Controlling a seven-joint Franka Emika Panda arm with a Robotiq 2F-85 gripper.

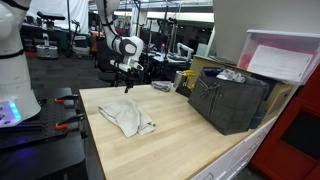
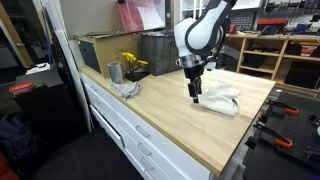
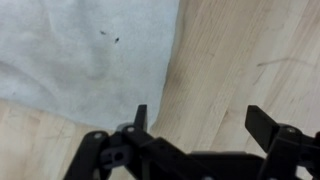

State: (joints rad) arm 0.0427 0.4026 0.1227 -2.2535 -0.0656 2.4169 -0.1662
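Two black fingers of the gripper (image 3: 200,115) stand spread wide w/ nothing btw them: released, no grip. In both exterior views the gripper (image 1: 124,84) (image 2: 196,96) hangs just above the pale butcher-block wooden table top (image 1: 190,140) (image 2: 180,125).

The crumpled white fabric cloth (image 3: 80,50) lies beyond the fingertips, off to one side. Its edge runs down toward one finger (image 3: 140,112), while the other finger (image 3: 262,120) is over bare wood (image 3: 240,50).

Judgement: this looks like an approach to the cloth (image 1: 128,118) (image 2: 222,100).
- Shift sideways so a raised fold or the cloth's edge sits btw the fingers, not beside them.
- Come straight down and keep the fingers wide until the tips bracket a ridge.
- A flat single layer on hard wood is tough to pinch, so a bunched spot is prob. the better target.

Materials:
- Cloth: thin, matte, limp. It has a few dark specks, irregular rumpled folds and no fixed shape.
- Table top: rigid, flat and smooth, w/ fine grain lines.
- A dark fabric storage basket (image 1: 230,100) stands well apart from the fingers, boxy and stiff.
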